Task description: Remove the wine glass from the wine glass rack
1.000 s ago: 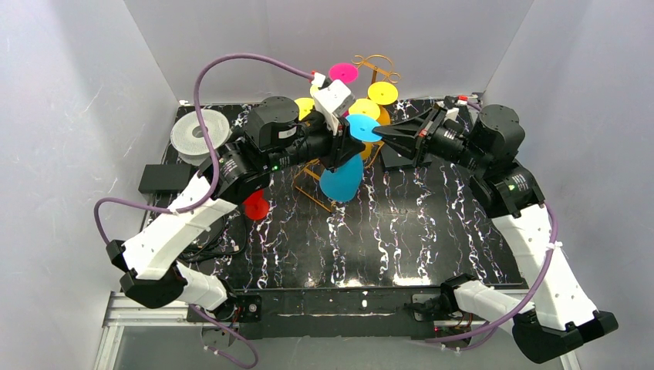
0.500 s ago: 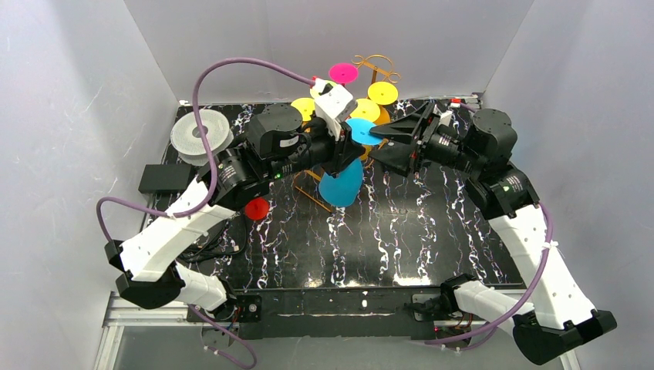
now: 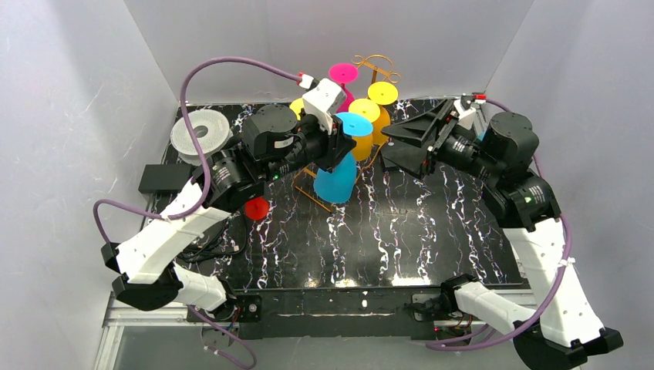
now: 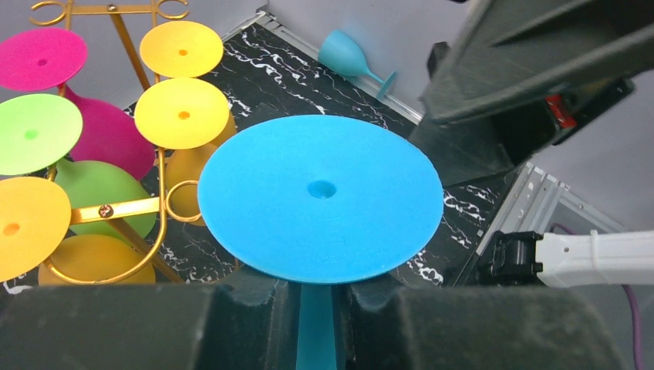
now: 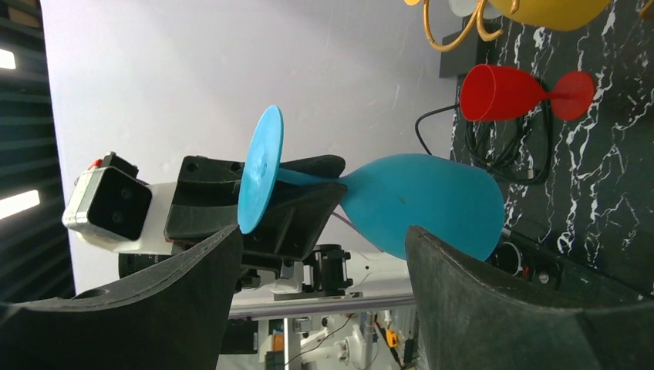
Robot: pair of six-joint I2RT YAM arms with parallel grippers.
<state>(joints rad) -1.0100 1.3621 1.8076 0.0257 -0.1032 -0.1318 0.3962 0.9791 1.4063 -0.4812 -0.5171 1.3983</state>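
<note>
A blue wine glass point(image 3: 336, 179) hangs upside down, its round base point(image 4: 320, 196) uppermost. My left gripper point(image 4: 316, 308) is shut on its stem, just under the base. The glass is held just in front of the golden wire wine glass rack point(image 3: 375, 65), which still carries pink, yellow and green glasses point(image 4: 183, 113). My right gripper point(image 3: 385, 146) stands open to the right of the blue glass and apart from it. In the right wrist view the glass's bowl point(image 5: 424, 200) and base show beyond my open right gripper point(image 5: 322, 231).
A red glass point(image 3: 256, 208) stands on the black marbled table point(image 3: 401, 231) under my left arm. A teal glass point(image 4: 351, 58) lies by the right wall. A white spool point(image 3: 199, 132) and a black box point(image 3: 163, 179) sit at the left.
My right gripper has opened, let go of the blue glass's base and drawn back to the right. My left gripper has carried the glass slightly left.
</note>
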